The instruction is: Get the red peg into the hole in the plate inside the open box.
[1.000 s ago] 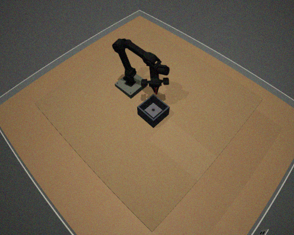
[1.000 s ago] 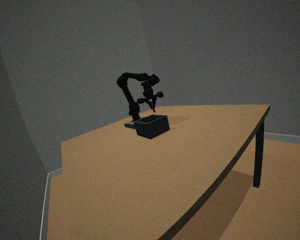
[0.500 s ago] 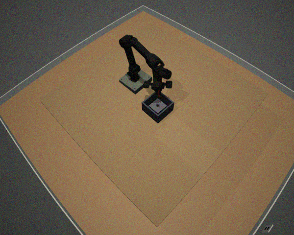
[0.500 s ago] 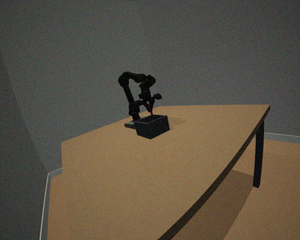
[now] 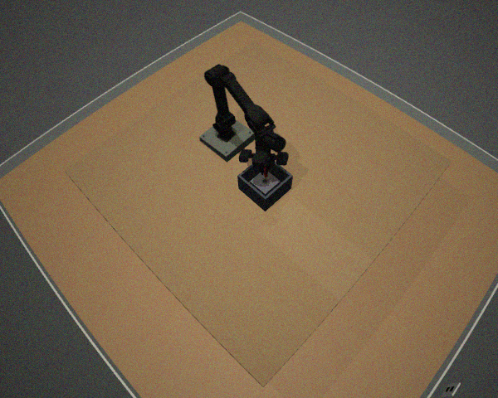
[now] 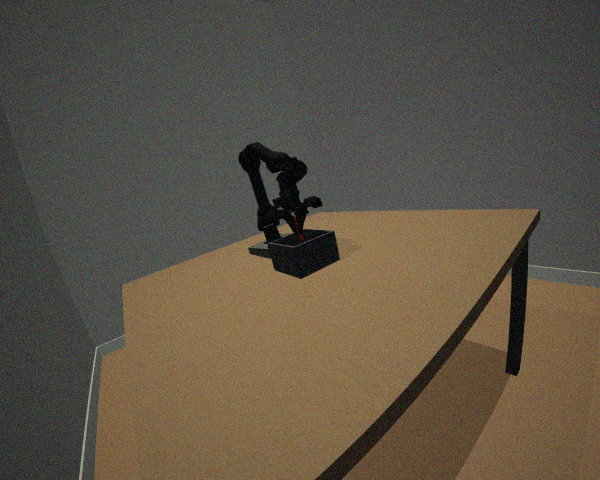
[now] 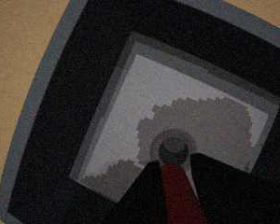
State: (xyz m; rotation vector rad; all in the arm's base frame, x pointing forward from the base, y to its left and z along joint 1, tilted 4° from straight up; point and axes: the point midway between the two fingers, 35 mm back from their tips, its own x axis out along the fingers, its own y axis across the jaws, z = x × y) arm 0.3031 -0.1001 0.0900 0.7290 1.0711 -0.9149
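My gripper (image 5: pixel 265 167) (image 6: pixel 300 229) (image 7: pixel 175 167) is shut on the red peg (image 5: pixel 265 172) (image 6: pixel 301 236) (image 7: pixel 181 196), whose lower end sticks out below the fingertips. The fingertips are over the inside of the open dark box (image 5: pixel 250 192) (image 6: pixel 308 258) (image 7: pixel 37 112). A pale plate (image 5: pixel 264 188) (image 7: pixel 117 103) lies at the bottom of the box. In the wrist view the round hole (image 7: pixel 173 148) shows just beyond the peg's tip, which overlaps its near edge. How high the tip is above the plate is hard to tell.
The box's four walls stand around the fingers, with their grey-blue rim (image 7: pixel 14 119) in the wrist view. The arm's pale base plate (image 5: pixel 219 143) (image 6: pixel 259 252) is on the table (image 5: pixel 189 222) (image 6: pixel 228 335) behind the box.
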